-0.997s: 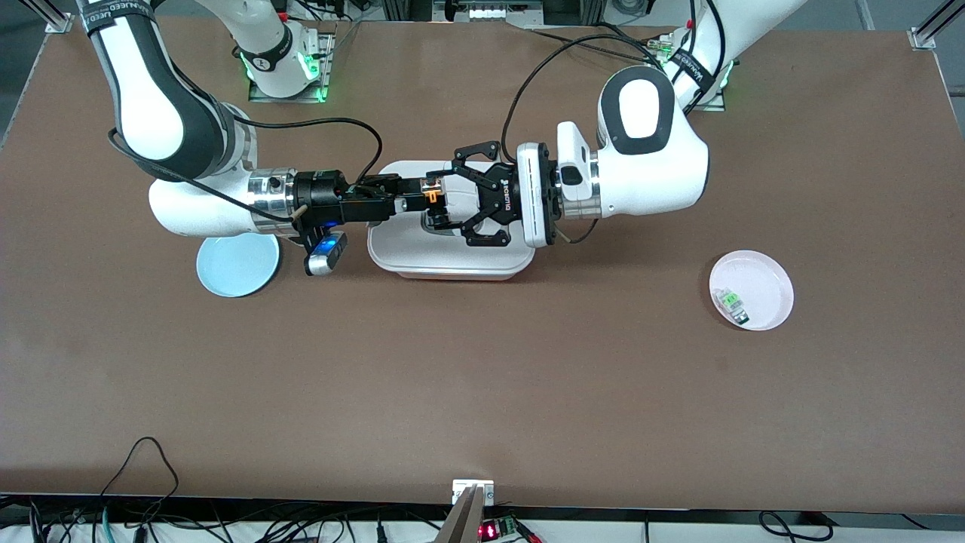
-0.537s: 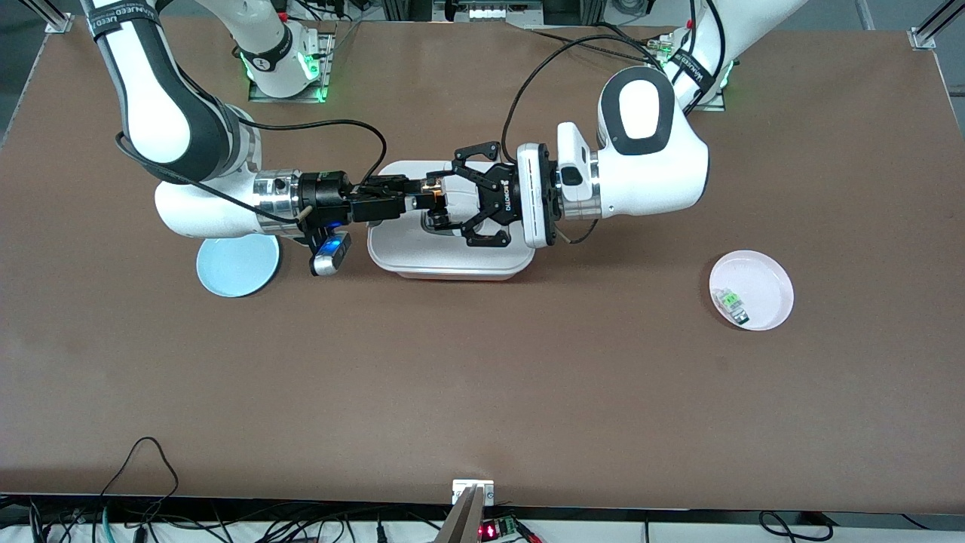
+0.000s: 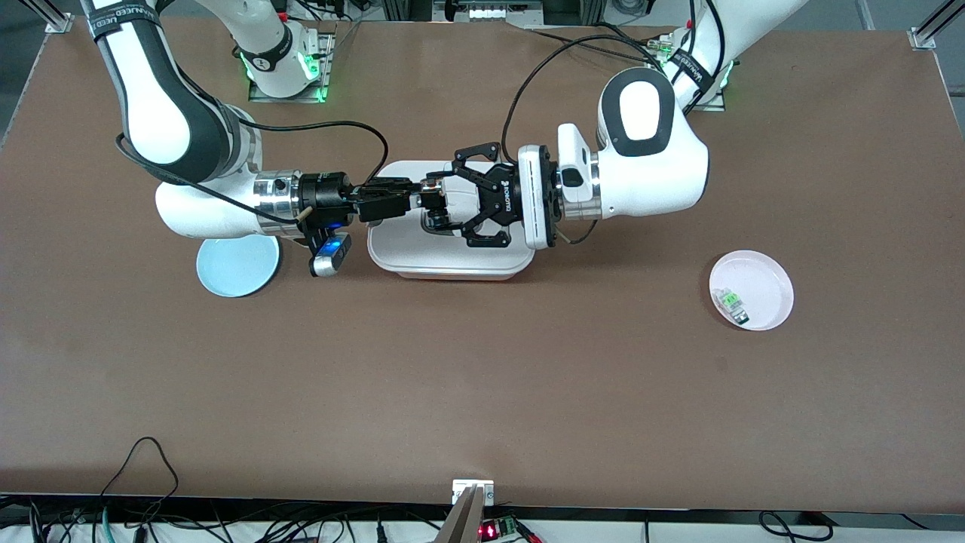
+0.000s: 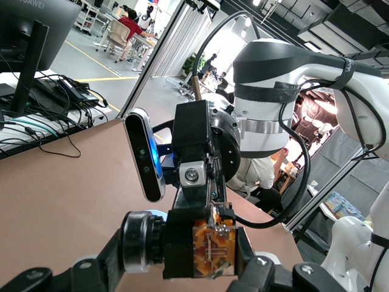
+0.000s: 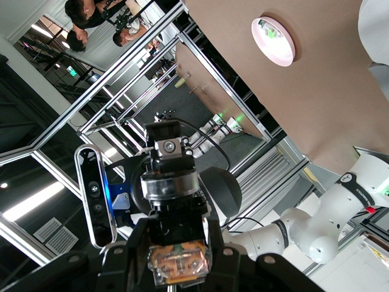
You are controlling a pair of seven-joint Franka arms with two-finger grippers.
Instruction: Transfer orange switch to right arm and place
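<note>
I work over a wide brown matte tabletop [image 3: 482, 377] that fills almost all of the front view. Silver aluminium frame posts [image 3: 931, 26] stand at its corners. Along the edge nearest to the front camera, many black cables [image 3: 143, 483] hang in loops, and a small device with red lit digits [image 3: 490, 532] sits there.

From my left wrist I see a big open hall with a grey floor marked by yellow lines [image 4: 106, 61], a dark monitor on a stand [image 4: 30, 36] with tangled wires under it, and people sitting at desks [image 4: 124, 27]. From my right wrist I see bright strip lamps [image 5: 36, 201] and more metal framing [image 5: 121, 73].
</note>
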